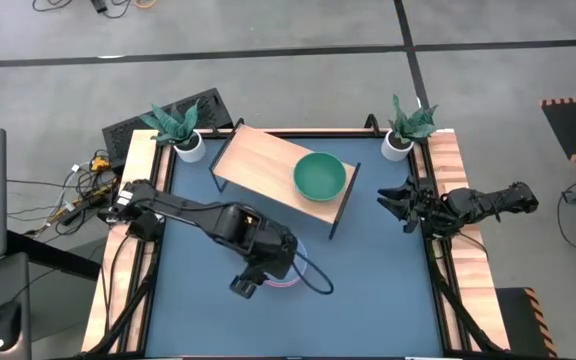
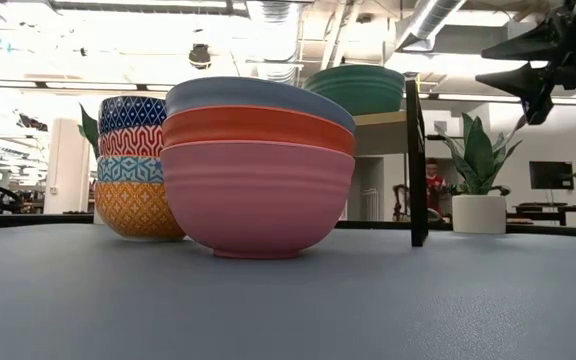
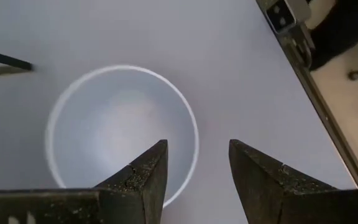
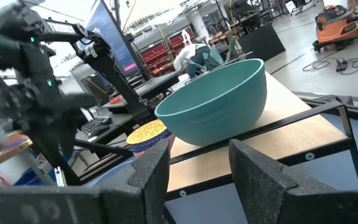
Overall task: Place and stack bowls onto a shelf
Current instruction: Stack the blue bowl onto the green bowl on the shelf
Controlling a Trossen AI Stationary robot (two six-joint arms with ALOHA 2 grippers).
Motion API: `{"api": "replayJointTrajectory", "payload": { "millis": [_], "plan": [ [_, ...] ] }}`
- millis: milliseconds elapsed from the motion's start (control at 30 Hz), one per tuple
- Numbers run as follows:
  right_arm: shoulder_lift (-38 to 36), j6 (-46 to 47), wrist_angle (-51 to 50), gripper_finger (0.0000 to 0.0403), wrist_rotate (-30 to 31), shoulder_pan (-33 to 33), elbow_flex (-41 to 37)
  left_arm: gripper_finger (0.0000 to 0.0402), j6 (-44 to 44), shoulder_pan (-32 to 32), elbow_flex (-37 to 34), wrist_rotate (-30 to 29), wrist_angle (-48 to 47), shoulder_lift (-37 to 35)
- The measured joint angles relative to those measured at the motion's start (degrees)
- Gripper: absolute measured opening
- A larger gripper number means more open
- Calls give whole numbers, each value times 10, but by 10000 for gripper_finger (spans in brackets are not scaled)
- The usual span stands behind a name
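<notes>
A green bowl (image 1: 319,176) sits on the shelf (image 1: 258,160), toward the shelf's end nearer my right arm, and from my right wrist I see it resting upright on the light wooden board (image 4: 278,118). Down on the blue table (image 1: 368,290) a stack of three plain bowls stands close to the low camera: a pink bowl (image 2: 258,195) at the bottom, a red-pink bowl (image 2: 258,128) nested in it, a blue-grey bowl (image 2: 258,98) on top. Just beside that stack, and behind it from the low view, is a stack of patterned bowls (image 2: 133,165), yellow at the base and dark blue on top. My left end effector (image 1: 245,288) hangs over the plain stack, fingers (image 3: 145,180) apart, and my left wrist camera looks straight down into the pale hollow of the top bowl (image 3: 122,127), with one finger over its rim and the other outside it; nothing is clamped. My right end effector (image 1: 396,205) hovers at the table's right edge, near the shelf's end, fingers (image 4: 260,174) part open and empty, pointing toward the green bowl. Two small white pots with green plants, one (image 1: 188,140) and another (image 1: 400,140), stand at the far corners of the table.
</notes>
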Motion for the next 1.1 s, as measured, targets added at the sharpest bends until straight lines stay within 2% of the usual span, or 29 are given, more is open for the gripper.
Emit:
{"api": "replayJointTrajectory", "payload": {
  "millis": [233, 500, 633, 867, 1100],
  "plan": [
    [0, 7, -13, 191, -1, 0, 0, 155, -21, 0, -91, 47, 65, 0],
    [0, 7, -15, 191, -1, 0, 0, 155, -28, -18, -171, -11, 138, 0],
    [0, 7, -17, 191, -1, 0, 0, 149, -26, -16, -172, -14, 149, 0],
    [0, 7, -19, 191, -1, 0, 0, 112, 7, -8, -172, 24, 144, 4],
    [0, 7, -19, 191, -1, 0, 0, 90, 17, -4, -172, 25, 143, 6]
  ]
}}
